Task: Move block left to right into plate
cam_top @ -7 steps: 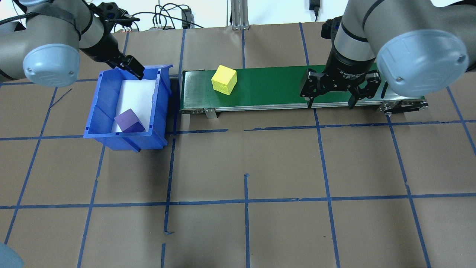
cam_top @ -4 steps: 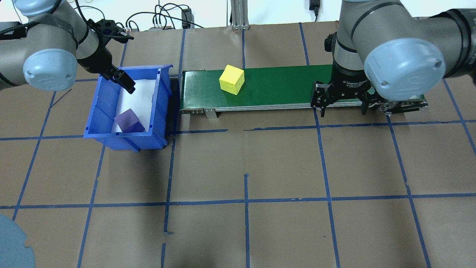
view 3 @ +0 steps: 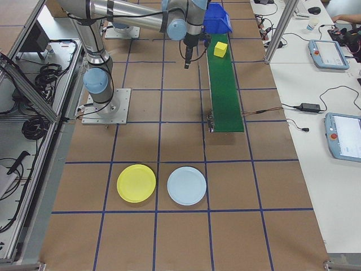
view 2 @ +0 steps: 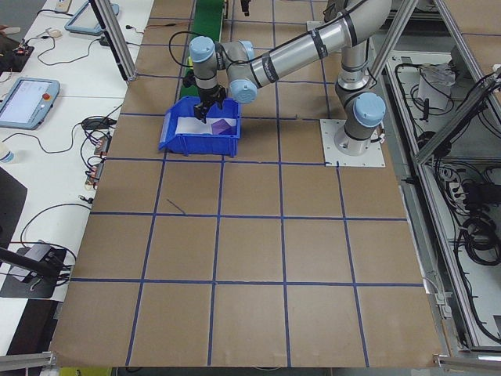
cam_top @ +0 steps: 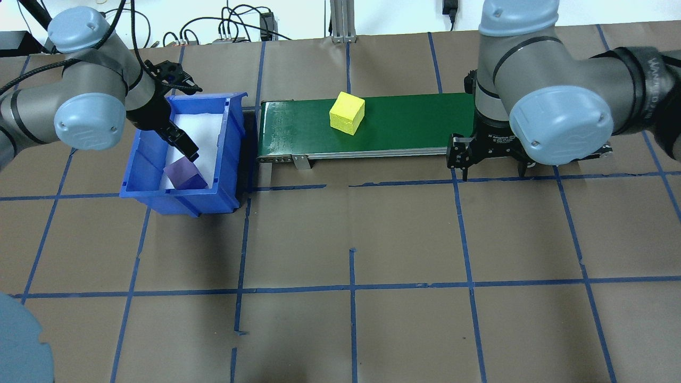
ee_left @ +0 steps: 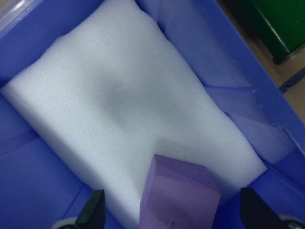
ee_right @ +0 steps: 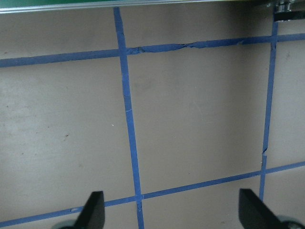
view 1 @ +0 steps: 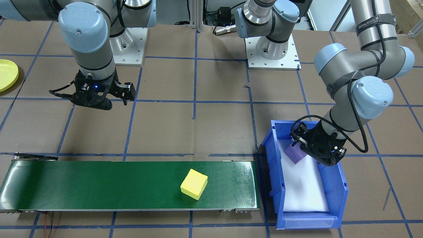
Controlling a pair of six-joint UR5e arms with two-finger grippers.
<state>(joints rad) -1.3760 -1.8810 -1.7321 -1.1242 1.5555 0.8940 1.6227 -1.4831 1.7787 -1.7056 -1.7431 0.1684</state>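
- Purple foam block [ee_left: 178, 195] is lying on the white foam pad [ee_left: 124, 119] inside the blue bin [cam_top: 229, 133], toward the bin's end nearest the robot, at the left part of the table [cam_top: 351, 239]
- Left gripper [ee_left: 171, 217] is reaching down into the bin with its fingers spread wide, one on each side of the purple foam block and not touching it; in the overhead view its fingertip [cam_top: 190, 154] is sitting just above the block
- Yellow foam block [cam_top: 347, 113] is resting on the green conveyor belt [cam_top: 404, 125], toward the belt's end nearest the bin, lying free of both grippers
- Right gripper [cam_top: 492, 170] is hanging over bare brown paper just beside the conveyor's robot-side edge, near the belt's right end, with its fingers spread and nothing between them
- Yellow plate [view 3: 136, 183] is sitting far off toward the table's right end, well apart from the conveyor, with a pale blue plate [view 3: 186, 186] just beside it; both are holding nothing
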